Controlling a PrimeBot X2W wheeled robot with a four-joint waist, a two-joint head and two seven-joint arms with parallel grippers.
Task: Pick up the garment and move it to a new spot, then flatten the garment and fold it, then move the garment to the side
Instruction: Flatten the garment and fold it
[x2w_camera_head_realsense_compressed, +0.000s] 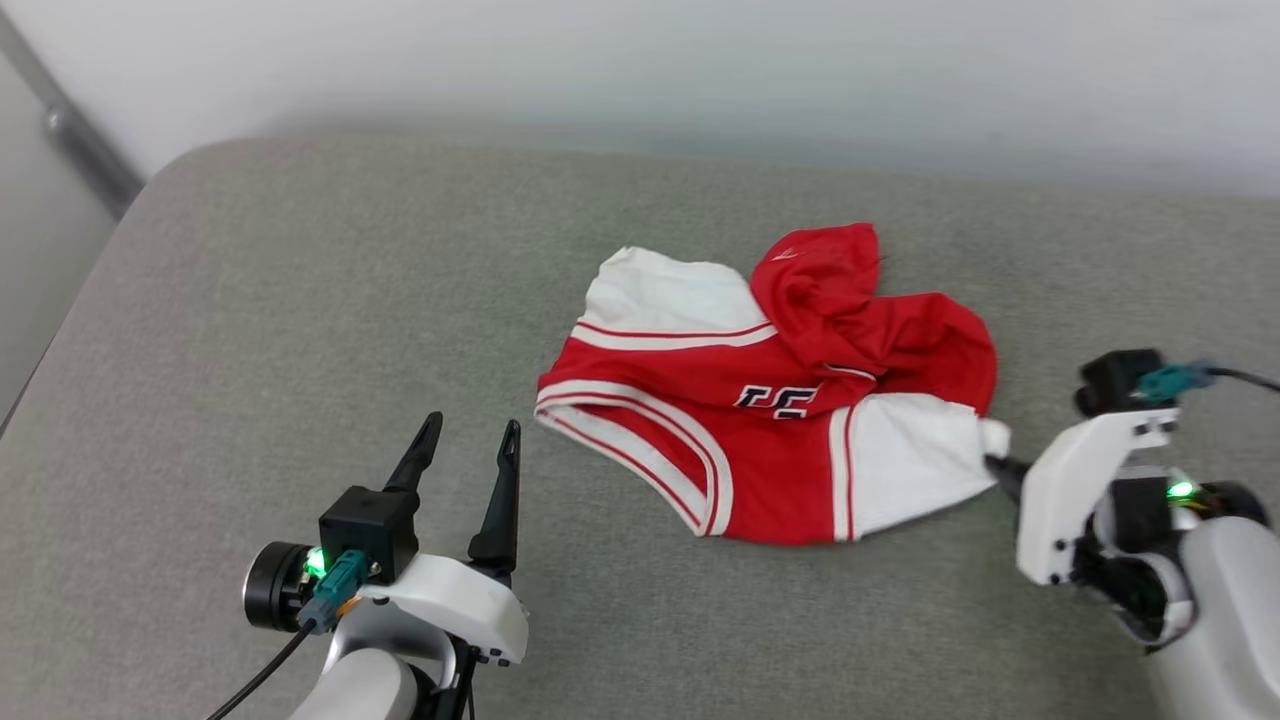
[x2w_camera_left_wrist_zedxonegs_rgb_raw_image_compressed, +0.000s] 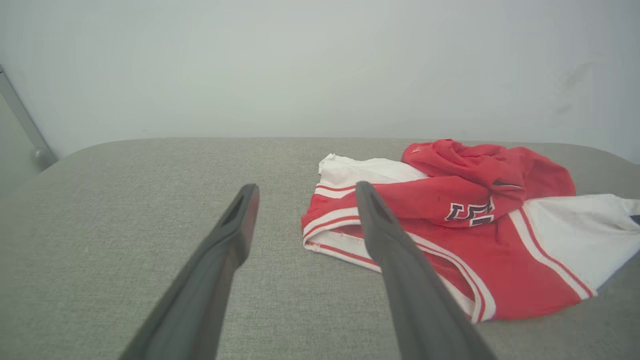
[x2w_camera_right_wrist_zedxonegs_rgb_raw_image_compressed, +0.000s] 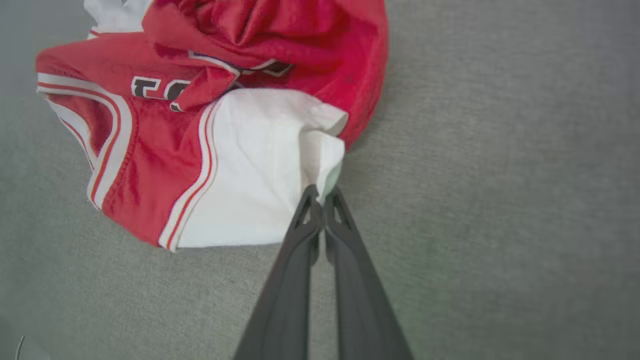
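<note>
The garment (x2w_camera_head_realsense_compressed: 770, 400), a red jersey with white sleeves and striped trim, lies crumpled on the grey cushion, part of its black print showing. My right gripper (x2w_camera_right_wrist_zedxonegs_rgb_raw_image_compressed: 321, 194) is shut on the edge of the near white sleeve (x2w_camera_right_wrist_zedxonegs_rgb_raw_image_compressed: 255, 165); in the head view it (x2w_camera_head_realsense_compressed: 995, 455) meets that sleeve's right corner. My left gripper (x2w_camera_head_realsense_compressed: 468, 440) stands open to the left of the garment, apart from it. In the left wrist view the left gripper (x2w_camera_left_wrist_zedxonegs_rgb_raw_image_compressed: 305, 192) points past the garment (x2w_camera_left_wrist_zedxonegs_rgb_raw_image_compressed: 450, 235), whose striped hem lies behind the right finger.
The grey cushioned surface (x2w_camera_head_realsense_compressed: 300, 300) spreads wide to the left and in front of the garment. A pale wall (x2w_camera_head_realsense_compressed: 640, 60) rises behind its far edge. A grey bar (x2w_camera_head_realsense_compressed: 75, 140) runs down the wall at the far left.
</note>
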